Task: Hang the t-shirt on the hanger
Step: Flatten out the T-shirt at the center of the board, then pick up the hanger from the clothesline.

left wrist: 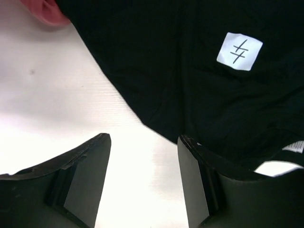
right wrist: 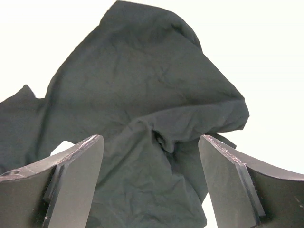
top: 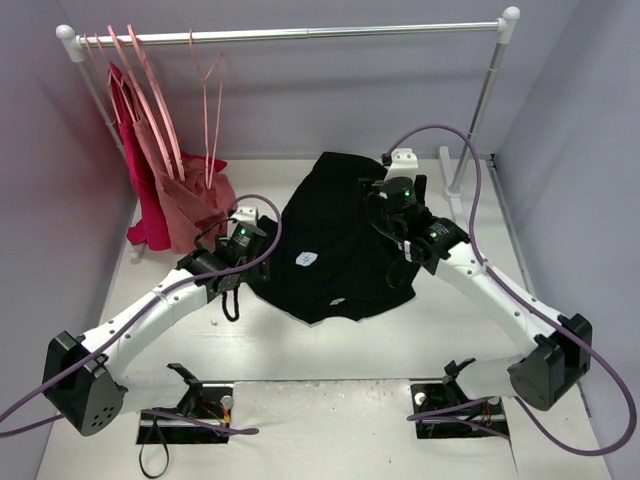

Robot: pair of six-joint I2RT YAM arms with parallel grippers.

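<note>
The black t-shirt (top: 335, 235) lies in a floppy heap in the middle of the white bench (top: 300, 350). It is not on any hanger yet. The thin pink hanger (top: 207, 125) hangs bare on the rail (top: 300, 33) at the back left. It is well apart from the shirt. Next to it hang a red garment (top: 148, 228) and a rose-pink garment (top: 190, 200).

The left end effector (left wrist: 142, 140) is at the shirt's left edge. Its two fingers are spread apart and hold nothing. Only bare bench shows between them. The shirt's hem is just beside the right finger. A small white label (left wrist: 239, 51) sits on the cloth farther up.

The right end effector (right wrist: 151, 140) hovers over the shirt's far right side. Its fingers are spread wide. Crumpled black cloth lies under the gap, but nothing is pinched.

I think the job is at its start: getting hold of the shirt. Next, each end effector should drop onto the cloth and pinch a good fold. The shirt is soft and may slip or bunch up, so the grip must be firm. Then the hanger has to come down from the rail.
</note>
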